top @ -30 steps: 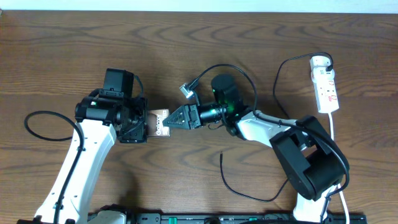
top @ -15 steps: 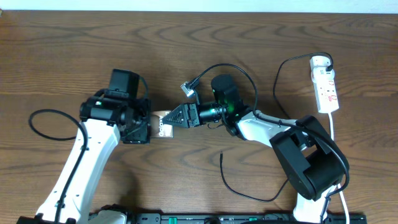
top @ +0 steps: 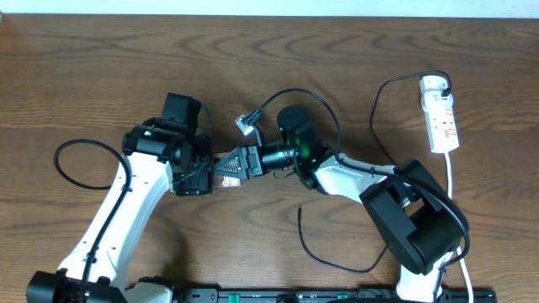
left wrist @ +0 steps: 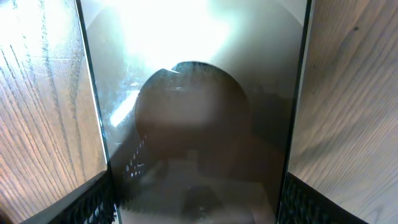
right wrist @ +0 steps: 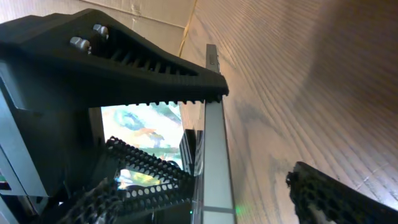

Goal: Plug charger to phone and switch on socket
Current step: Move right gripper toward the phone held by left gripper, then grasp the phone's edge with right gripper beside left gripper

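The bronze-brown phone is between my two grippers at the table's middle. My left gripper is shut on its edges. The left wrist view shows the phone's glossy face, with a dark reflection, held between the jaws. My right gripper is open astride the phone's other end. In the right wrist view the phone's pale edge touches the upper finger, and the lower finger stands apart. The right arm's own black cable arcs over it, and the charger's plug tip lies loose on the table. The white socket lies far right.
The socket's white cord runs down the right edge. A black cable loop lies in front of the right arm's base. Another black cable curls left of the left arm. The wooden table stretches behind.
The left arm has moved right with the phone. The right gripper has shifted left and slightly down over the phone's end. The plug tip has not moved.
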`<state>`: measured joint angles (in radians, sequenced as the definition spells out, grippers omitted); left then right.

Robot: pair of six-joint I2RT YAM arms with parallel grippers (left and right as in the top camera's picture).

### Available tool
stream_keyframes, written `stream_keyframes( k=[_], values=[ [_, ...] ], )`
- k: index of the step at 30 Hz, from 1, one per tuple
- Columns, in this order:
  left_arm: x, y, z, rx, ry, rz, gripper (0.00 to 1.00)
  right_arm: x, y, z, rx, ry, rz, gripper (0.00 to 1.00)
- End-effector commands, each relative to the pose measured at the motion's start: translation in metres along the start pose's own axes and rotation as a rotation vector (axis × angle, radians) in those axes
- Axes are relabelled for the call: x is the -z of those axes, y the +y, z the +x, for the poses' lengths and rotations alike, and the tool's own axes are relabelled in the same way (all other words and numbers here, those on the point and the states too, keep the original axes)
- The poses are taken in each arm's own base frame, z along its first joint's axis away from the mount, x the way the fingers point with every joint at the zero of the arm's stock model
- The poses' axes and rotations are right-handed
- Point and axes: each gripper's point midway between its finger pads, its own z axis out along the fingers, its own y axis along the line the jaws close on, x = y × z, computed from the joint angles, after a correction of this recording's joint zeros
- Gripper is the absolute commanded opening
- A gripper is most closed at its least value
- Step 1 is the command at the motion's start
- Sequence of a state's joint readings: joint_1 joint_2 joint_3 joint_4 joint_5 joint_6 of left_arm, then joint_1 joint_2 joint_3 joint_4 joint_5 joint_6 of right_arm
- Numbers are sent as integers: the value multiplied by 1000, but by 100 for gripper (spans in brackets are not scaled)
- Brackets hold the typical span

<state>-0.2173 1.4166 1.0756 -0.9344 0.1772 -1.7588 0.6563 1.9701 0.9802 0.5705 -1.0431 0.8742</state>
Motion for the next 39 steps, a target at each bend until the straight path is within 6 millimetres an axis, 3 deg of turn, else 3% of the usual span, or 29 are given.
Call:
stream_keyframes(
  k=[1, 12, 22, 39],
  values=[
    [2, -4, 2, 19, 2, 15, 7, -6, 4, -2, 14, -3, 0, 72],
    [1, -3, 6, 14, 5, 12, 7, -15, 6, 1, -2, -7, 9, 70],
    [1, -2, 6, 14, 5, 11, 7, -15, 7, 1, 3, -13, 10, 56],
    [1, 5, 6, 73, -3, -18, 7, -24, 7, 1, -11, -33, 30, 49]
  ],
)
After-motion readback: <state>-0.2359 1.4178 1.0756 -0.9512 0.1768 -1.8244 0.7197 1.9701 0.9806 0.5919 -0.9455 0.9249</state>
